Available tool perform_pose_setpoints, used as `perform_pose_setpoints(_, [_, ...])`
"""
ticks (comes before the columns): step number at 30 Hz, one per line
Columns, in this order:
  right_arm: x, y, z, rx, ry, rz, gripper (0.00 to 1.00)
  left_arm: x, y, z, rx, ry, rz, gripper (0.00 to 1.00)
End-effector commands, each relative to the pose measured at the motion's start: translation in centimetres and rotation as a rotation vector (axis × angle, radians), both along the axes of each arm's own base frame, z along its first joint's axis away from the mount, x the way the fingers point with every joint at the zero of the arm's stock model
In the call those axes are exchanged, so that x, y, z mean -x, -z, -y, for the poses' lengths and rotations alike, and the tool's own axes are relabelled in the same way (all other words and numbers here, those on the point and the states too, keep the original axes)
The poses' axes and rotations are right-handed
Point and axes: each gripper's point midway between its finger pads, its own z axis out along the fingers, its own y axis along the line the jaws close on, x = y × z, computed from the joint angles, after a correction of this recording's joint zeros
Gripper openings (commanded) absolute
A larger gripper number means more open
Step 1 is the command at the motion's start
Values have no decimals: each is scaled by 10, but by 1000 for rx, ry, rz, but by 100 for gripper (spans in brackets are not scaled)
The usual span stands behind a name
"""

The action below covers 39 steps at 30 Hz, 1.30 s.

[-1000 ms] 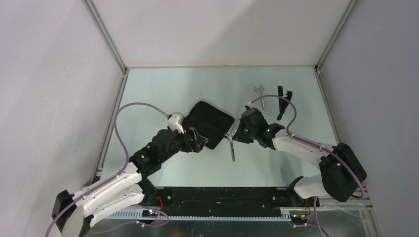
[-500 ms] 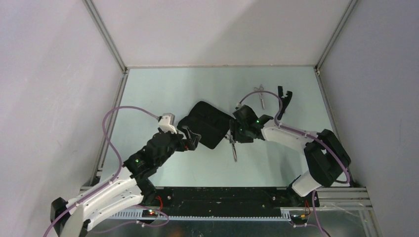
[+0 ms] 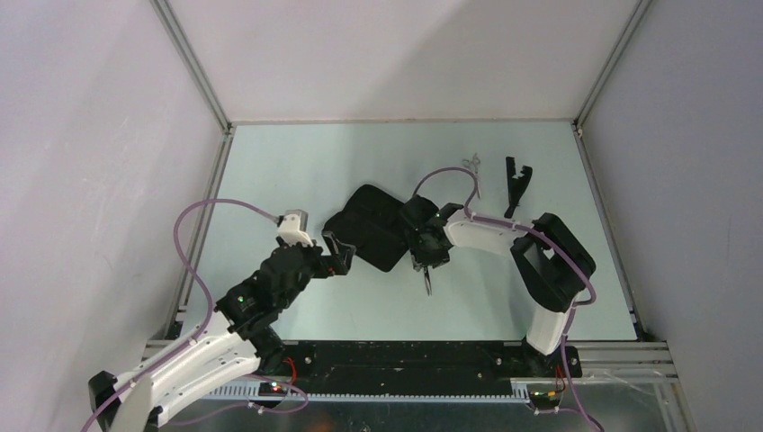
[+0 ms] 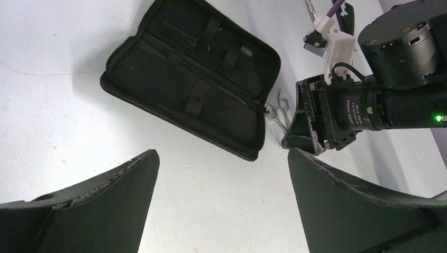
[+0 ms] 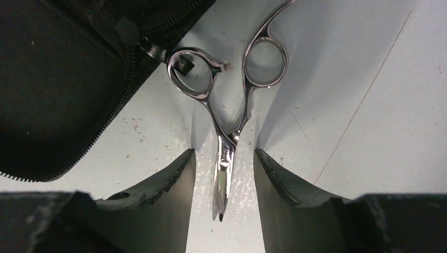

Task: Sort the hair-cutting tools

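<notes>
While I watch the overhead feed, the pair of scissors (image 3: 426, 272) I'm working on lies flat on the surface (image 3: 288, 171) just past centre toward 5 o'clock, ring handles pointing to 12 and tips to 6. The right arm (image 3: 490, 236) is bent low over it. Through the right wrist camera, the right jaws stand apart, one finger (image 5: 158, 205) on each side of the closed blades. Bare surface shows on both sides, so nothing is clamped. In that same view the scissors (image 5: 225, 137) run straight up the frame, and the ring at 11 o'clock sits right against the zipped edge of the black zip case (image 5: 63, 79); I cannot tell whether they touch. The case (image 3: 373, 227) lies open and flat at about the middle of the surface, and from the left wrist camera I can see its inner elastic straps (image 4: 196, 97) facing up. The left arm (image 3: 270, 288) reaches in from 7 o'clock, and the left jaws are spread wide above the surface, just off the case's 8 o'clock corner, holding nothing. Well apart from all this, toward 1 o'clock, the second pair of scissors (image 3: 473, 171) lies near the black comb-like tool (image 3: 515, 187), which sits at its 3 o'clock side.
</notes>
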Motion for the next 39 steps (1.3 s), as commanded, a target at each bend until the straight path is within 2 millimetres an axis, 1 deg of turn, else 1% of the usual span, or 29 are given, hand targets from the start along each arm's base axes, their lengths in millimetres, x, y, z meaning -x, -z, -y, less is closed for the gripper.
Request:
perform_pose_setpoints(1, [-7, -4, -2, 56, -13, 21, 48, -3, -10, -4, 0, -23, 33, 100])
perform_pose_setpoints(5, [-6, 1, -1, 84, -17, 7, 44, -3, -10, -4, -5, -21, 33, 100])
perform_pose_setpoints(7, [-4, 3, 0, 92, -18, -1, 41, -2, -11, -4, -4, -18, 34, 100])
perform_pose_setpoints(9, [-4, 4, 0, 97, -14, -3, 35, -2, -11, -4, -3, -16, 33, 100])
perform_pose_setpoints(10, [-5, 3, 1, 97, -12, 0, 30, -2, -12, -3, 0, -15, 34, 100])
perform_pose_setpoints(11, [-5, 3, 1, 98, -12, 3, 28, -2, -12, -2, 1, -11, 35, 100])
perform_pose_setpoints(13, [-6, 0, 0, 88, -12, 12, 21, -2, -13, 1, 8, 0, 35, 100])
perform_pose_setpoints(15, [-7, -6, -1, 65, -8, 35, 11, -2, -12, 5, 11, 17, 28, 100])
perform_pose_setpoints(18, [-6, -10, 1, 46, 2, 54, 2, -1, -10, 14, 22, 46, 13, 100])
perform_pose_setpoints(19, [-8, -16, -1, 27, 8, 75, 0, -3, -10, 16, 27, 50, 13, 100])
perform_pose_setpoints(20, [-6, -16, 2, 27, 10, 78, 0, -2, -8, 19, 30, 59, 4, 100])
perform_pose_setpoints(21, [-9, -22, 0, 5, 20, 101, 0, -3, -9, 21, 38, 63, 8, 100])
perform_pose_setpoints(22, [-8, -21, 2, 2, 25, 104, 0, -3, -8, 24, 40, 71, 2, 100])
perform_pose_setpoints(24, [-9, -27, 2, -39, 42, 125, 0, -4, -9, 29, 56, 83, 3, 100])
perform_pose_setpoints(29, [-15, -48, -5, -201, 97, 204, 0, -3, -7, 44, 88, 125, -11, 99])
perform_pose_setpoints(32, [-15, -57, -10, -301, 122, 227, 0, -2, -6, 55, 102, 154, -14, 98])
perform_pose_setpoints(33, [-15, -63, -12, -340, 134, 247, 0, -1, -7, 57, 103, 162, -13, 98])
perform_pose_setpoints(34, [-18, -74, -17, -394, 146, 274, 0, -1, -7, 61, 106, 173, -9, 97])
perform_pose_setpoints(35, [-16, -73, -16, -408, 152, 276, 0, -1, -9, 64, 106, 182, -4, 97])
perform_pose_setpoints(36, [-17, -86, -21, -464, 163, 301, 0, 1, -8, 68, 106, 195, -3, 96])
perform_pose_setpoints(37, [-15, -87, -20, -480, 170, 304, 0, 2, -8, 71, 103, 205, -2, 96])
perform_pose_setpoints(38, [-17, -100, -24, -534, 186, 328, 0, 2, -12, 78, 115, 224, 11, 96])
perform_pose_setpoints(39, [-14, -101, -23, -552, 195, 330, 0, 3, -11, 81, 109, 235, 13, 96])
